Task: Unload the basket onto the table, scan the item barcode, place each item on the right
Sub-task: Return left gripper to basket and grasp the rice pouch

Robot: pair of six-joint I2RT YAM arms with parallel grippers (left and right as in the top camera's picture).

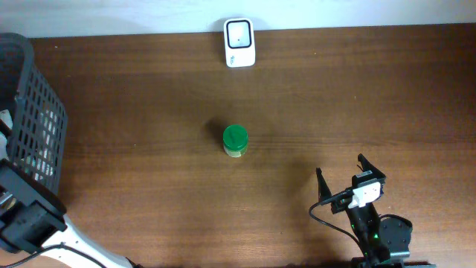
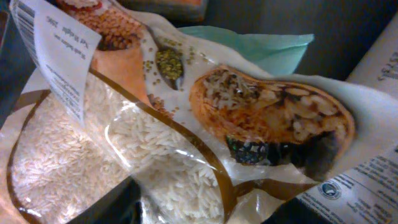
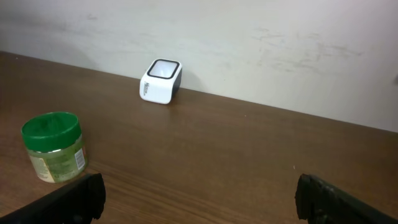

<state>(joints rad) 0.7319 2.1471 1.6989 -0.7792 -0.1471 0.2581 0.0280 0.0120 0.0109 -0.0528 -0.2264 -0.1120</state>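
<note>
A dark wood tabletop runs up to a plain pale wall, carrying a white scanner at the far edge, a green-lidded jar near the middle and a black basket at the left. The right pincer stands spread and empty near the front edge. The left pincer's state cannot be told from its close view of a rice bag, whose white sticker, like the jar's label, bears print too small to read.

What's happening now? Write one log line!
left camera: rice bag | right fingers: open, empty | jar: on table | scanner: back edge
</note>
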